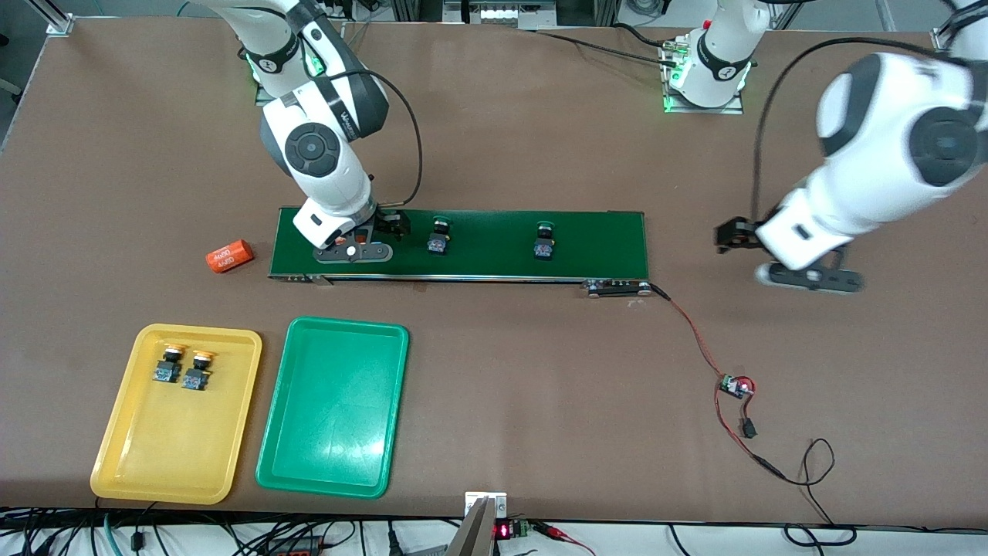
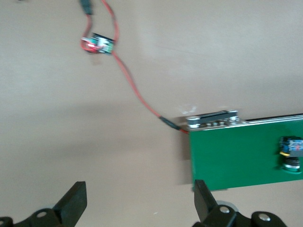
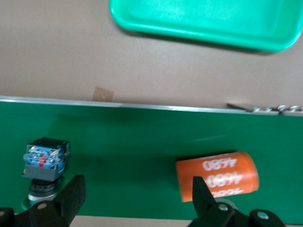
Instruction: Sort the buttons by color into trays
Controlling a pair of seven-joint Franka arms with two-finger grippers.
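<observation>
Two green buttons [image 1: 440, 235] [image 1: 544, 241] stand on the dark-green conveyor belt [image 1: 494, 262]. Two yellow-capped buttons [image 1: 168, 363] [image 1: 197, 369] sit in the yellow tray [image 1: 177, 455]; the green tray [image 1: 332, 432] beside it holds nothing. My right gripper [image 1: 395, 224] [image 3: 137, 196] is open low over the belt's end toward the right arm, between a green button [image 3: 45, 163] and an orange cylinder [image 3: 218, 177], gripping neither. My left gripper [image 1: 729, 235] [image 2: 139, 198] hangs open over bare table off the belt's other end [image 2: 236, 156], with a green button [image 2: 291, 153] farther along the belt.
A second orange cylinder marked 4680 [image 1: 230, 256] lies on the table off the belt's end toward the right arm. A red wire runs from the belt's roller [image 1: 617, 288] to a small circuit board [image 1: 735, 386] [image 2: 98, 45].
</observation>
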